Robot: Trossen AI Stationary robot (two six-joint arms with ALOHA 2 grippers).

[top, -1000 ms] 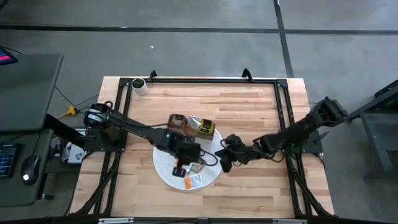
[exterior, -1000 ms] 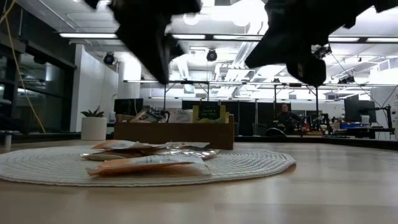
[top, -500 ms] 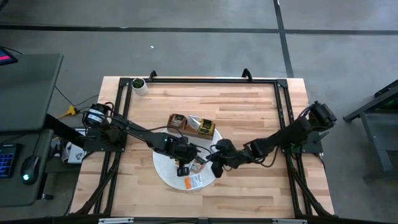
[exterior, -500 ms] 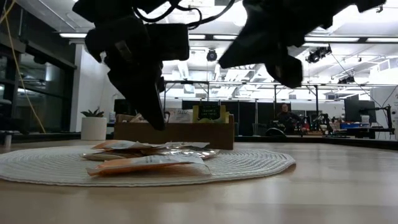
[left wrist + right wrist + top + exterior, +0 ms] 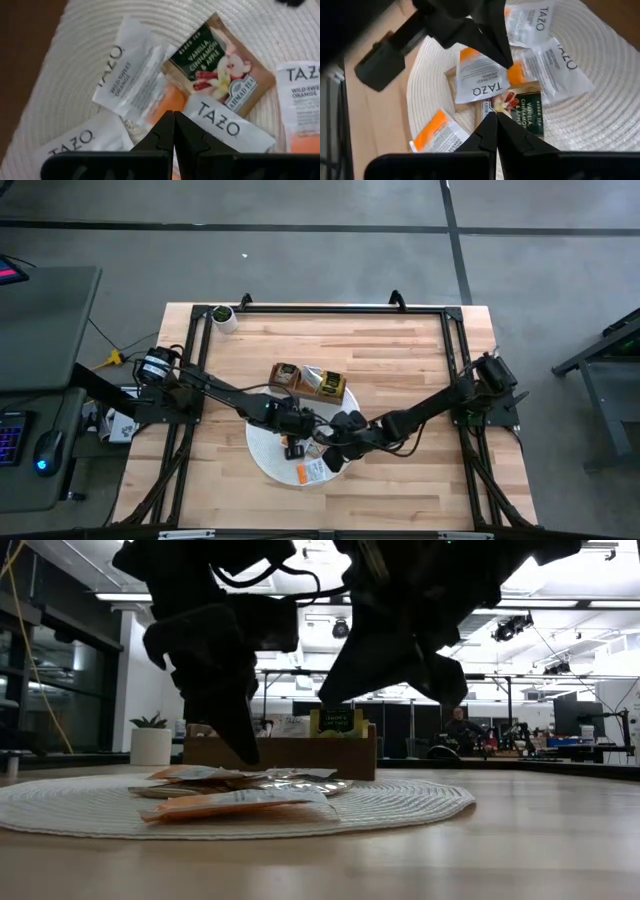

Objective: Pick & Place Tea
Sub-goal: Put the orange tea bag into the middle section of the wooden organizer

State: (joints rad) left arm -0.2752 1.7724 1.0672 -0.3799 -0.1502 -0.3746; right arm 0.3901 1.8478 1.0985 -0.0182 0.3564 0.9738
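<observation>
Both my grippers hang closed over the heap of small flat tea packets (image 5: 310, 450) on the round white woven mat (image 5: 262, 452). Left gripper (image 5: 173, 120) has its fingers pressed together just above the white-and-orange packets, next to the green vanilla-cinnamon-apple packet (image 5: 220, 75), which lies diagonally. Right gripper (image 5: 496, 120) is equally near, closed and empty, opposite the left; they crowd each other. On the far edge of the mat stands the brown wooden tray (image 5: 308, 383).

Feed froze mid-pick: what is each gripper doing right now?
Left gripper: shut, empty, above the tea packets on the round white woven mat.
Right gripper: shut, empty, over the same pile.
</observation>
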